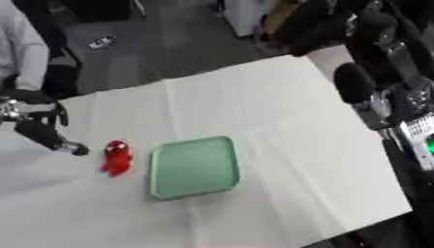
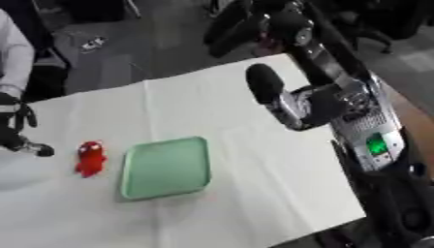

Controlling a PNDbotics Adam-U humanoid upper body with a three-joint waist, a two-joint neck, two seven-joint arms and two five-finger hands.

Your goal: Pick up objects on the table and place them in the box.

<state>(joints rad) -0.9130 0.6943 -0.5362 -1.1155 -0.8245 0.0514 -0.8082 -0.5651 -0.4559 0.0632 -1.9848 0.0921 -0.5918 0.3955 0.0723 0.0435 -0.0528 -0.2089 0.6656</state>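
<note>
we see a small red toy [image 1: 117, 157] lying on the white surface [image 1: 297, 121], just left of the empty green tray [image 1: 194, 167]. our left hand [image 1: 47, 133] hovers near the toy; we cannot tell its fingers' state. the right arm [image 2: 309, 104] hangs above the surface's right edge.

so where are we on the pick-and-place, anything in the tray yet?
Nothing done: the green tray looks empty. In hand: nothing held; the left hand is beside the red toy, apart from it. Left: grasp the toy, which lies on the white table left of the tray, and place it. The right arm hangs above the table.
</note>
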